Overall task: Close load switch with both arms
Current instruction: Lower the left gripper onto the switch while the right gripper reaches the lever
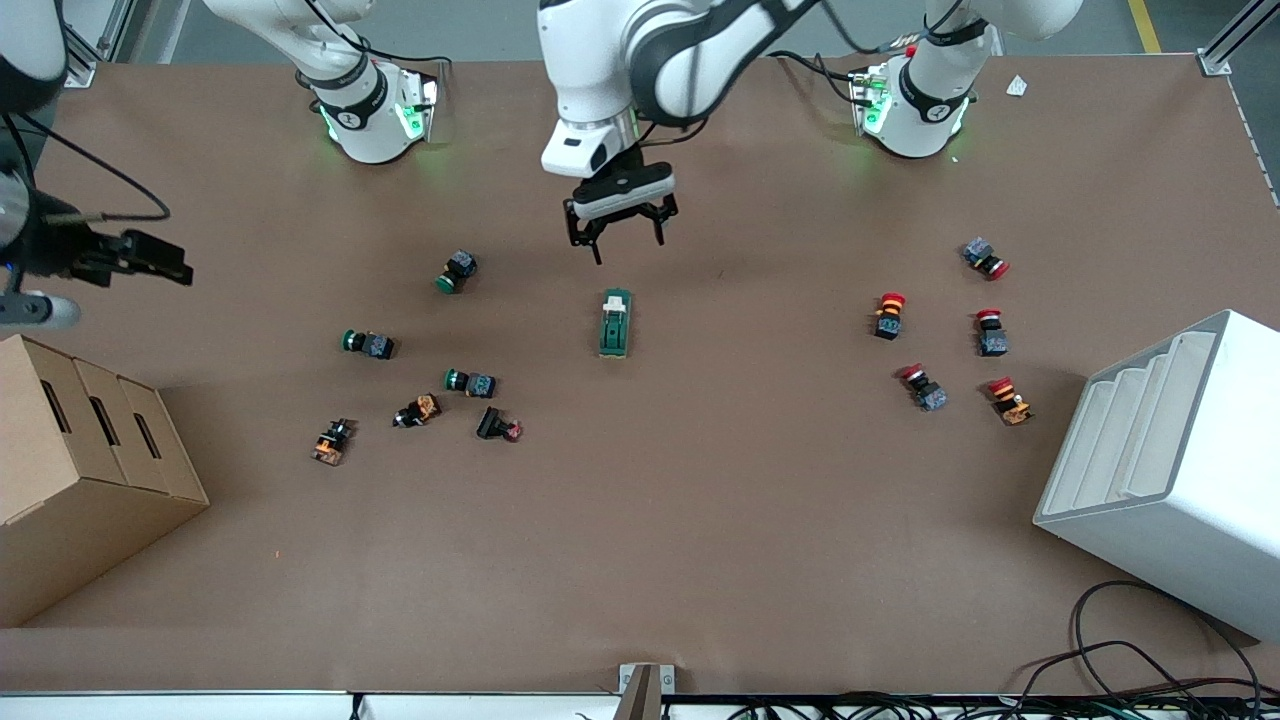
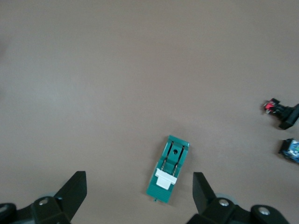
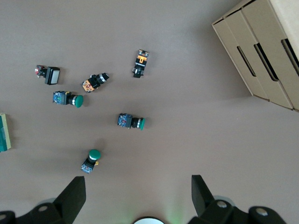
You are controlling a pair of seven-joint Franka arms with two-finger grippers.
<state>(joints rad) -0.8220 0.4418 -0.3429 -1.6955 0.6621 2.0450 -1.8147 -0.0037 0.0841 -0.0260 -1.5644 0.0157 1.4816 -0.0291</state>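
One load switch [image 1: 614, 323], five red buttons [image 1: 889, 315]

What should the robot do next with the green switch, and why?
Probably lower the left tool toward the switch. It hangs open above the table, a little farther from the front camera than the switch, touching nothing. The switch lies flat with its white handle in plain sight. The right tool is moving, open, near the cardboard box.
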